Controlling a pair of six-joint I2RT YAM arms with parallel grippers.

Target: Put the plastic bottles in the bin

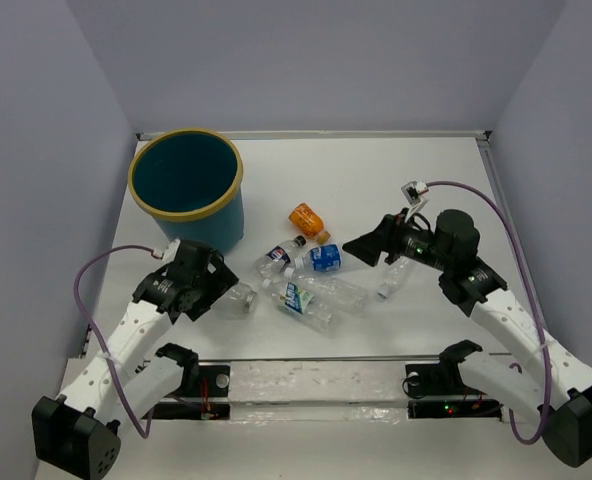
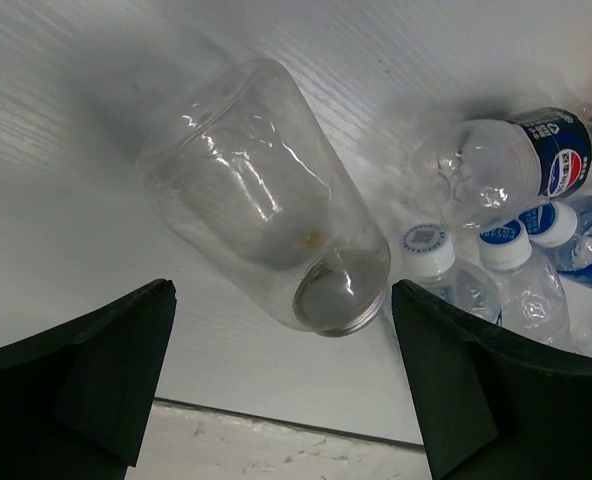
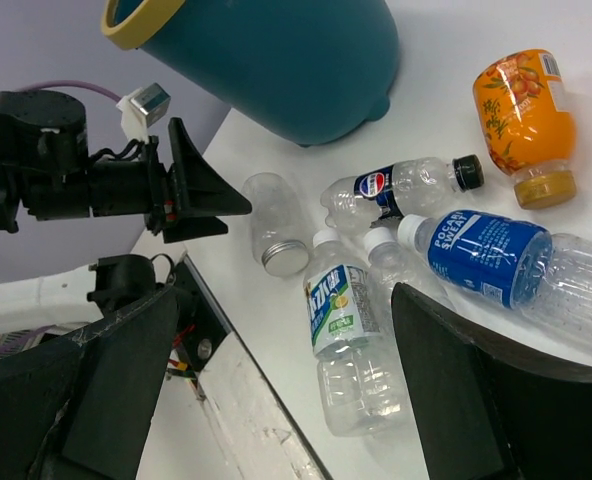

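Several plastic bottles lie in a cluster mid-table. The orange bottle (image 1: 307, 220) lies furthest back, a Pepsi-labelled bottle (image 1: 279, 257) and a blue-labelled bottle (image 1: 324, 258) in front of it, and a green-labelled bottle (image 1: 301, 303) nearest. A clear bottle (image 1: 393, 277) lies alone to the right. A clear lidded bottle (image 1: 238, 297) lies at the left. My left gripper (image 1: 219, 287) is open just above and beside it, its lid end (image 2: 341, 300) below the open jaws. My right gripper (image 1: 361, 247) is open and empty above the cluster. The teal bin (image 1: 186, 185) stands back left.
The bin also shows in the right wrist view (image 3: 276, 50), behind the left gripper (image 3: 196, 190). A raised strip (image 1: 306, 385) runs along the table's near edge between the arm bases. White walls enclose the table at the back and sides.
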